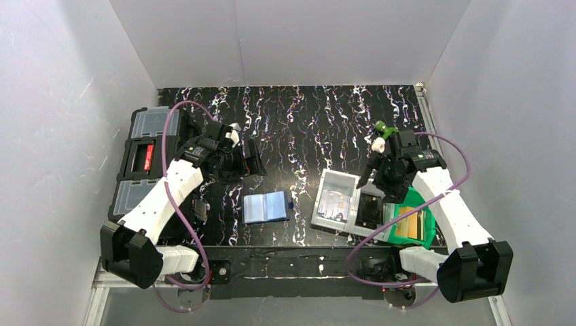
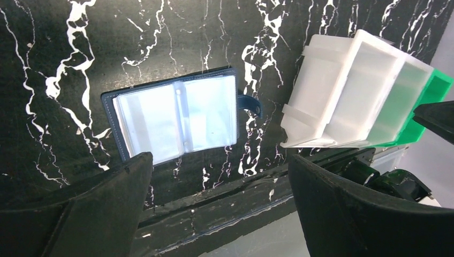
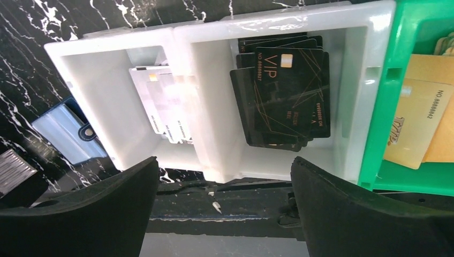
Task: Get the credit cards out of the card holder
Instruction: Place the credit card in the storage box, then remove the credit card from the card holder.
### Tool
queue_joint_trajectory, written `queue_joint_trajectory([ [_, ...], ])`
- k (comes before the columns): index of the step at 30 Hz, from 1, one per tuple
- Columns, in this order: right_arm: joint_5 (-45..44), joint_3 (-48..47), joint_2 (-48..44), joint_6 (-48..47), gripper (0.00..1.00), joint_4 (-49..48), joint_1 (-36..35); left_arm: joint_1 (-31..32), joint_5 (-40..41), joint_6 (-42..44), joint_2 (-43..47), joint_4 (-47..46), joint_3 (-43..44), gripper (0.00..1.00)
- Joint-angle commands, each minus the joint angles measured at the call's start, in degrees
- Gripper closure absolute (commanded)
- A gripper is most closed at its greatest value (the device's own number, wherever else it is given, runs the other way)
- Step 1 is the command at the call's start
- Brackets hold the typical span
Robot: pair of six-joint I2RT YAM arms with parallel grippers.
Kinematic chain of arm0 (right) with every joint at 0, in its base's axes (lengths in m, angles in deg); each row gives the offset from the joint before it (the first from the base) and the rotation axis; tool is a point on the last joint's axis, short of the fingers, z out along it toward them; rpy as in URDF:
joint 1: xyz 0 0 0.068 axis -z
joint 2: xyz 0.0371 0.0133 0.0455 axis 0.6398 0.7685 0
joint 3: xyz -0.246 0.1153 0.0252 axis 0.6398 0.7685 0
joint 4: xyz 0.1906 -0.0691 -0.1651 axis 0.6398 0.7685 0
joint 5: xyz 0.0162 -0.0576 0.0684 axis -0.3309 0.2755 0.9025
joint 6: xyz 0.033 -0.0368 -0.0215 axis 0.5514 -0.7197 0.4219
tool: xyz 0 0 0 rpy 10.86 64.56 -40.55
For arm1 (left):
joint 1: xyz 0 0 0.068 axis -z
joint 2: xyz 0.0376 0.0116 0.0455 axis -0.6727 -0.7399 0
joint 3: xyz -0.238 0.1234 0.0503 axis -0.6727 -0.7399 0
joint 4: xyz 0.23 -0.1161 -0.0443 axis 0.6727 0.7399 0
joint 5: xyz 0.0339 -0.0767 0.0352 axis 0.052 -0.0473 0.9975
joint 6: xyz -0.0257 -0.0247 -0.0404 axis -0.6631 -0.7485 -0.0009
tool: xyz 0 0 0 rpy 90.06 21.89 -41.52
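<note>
Left claw [image 2: 219, 176]: its dark fingers fill the bottom of the wrist view. It is spread wide with nothing between the fingers, and seen from overhead it hangs at 10 o'clock of the case.
Right claw [image 3: 225, 166]: also released and empty, poised over the sorting tray and looking straight down into it.
Card holder [image 2: 176, 120]: lies open and flat near the middle of the worktop [image 2: 64, 48], a little toward 6 o'clock. Its pale sleeves face up, so the pockets can be reached from above, and as far as I can tell they are empty.
Snap tab [image 2: 250, 104]: undone, sticking out at 3 o'clock of the case.
Credit cards [image 3: 284, 96]: a black stack sits in one tray compartment, pale cards [image 3: 163, 107] in the next and gold cards [image 3: 417, 123] in the bin. They seem sorted by colour.
White tray [image 3: 91, 80]: at 3 o'clock of the holder, apart from it.
Green bin [image 3: 377, 123]: pressed against the tray's far side.
Organiser [image 1: 146, 163]: at the 9 o'clock edge, well apart from the work.
Stage: I'd judge the emptying finished, or nearly so.
</note>
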Motion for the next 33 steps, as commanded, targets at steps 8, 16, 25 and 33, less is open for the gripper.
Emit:
queue_joint_trajectory([
  [8,-2.41,-10.28,5.20,7.62,0.02,-6.11,-18.98,0.22,5.91,0.49,2.80,4.63,-0.96,0.02],
  [16,-4.77,-25.07,20.45,7.44,0.02,-4.43,-31.40,-1.18,9.29,-0.56,2.81,7.22,-2.82,0.02],
  [25,-3.21,-39.03,38.21,4.79,0.02,-4.68,-39.78,-7.42,4.39,-1.47,4.09,3.06,-11.65,0.02],
  [33,-0.46,-47.14,50.78,4.55,0.09,-5.75,-44.05,-10.67,2.81,-1.72,2.80,0.67,-15.29,0.02],
])
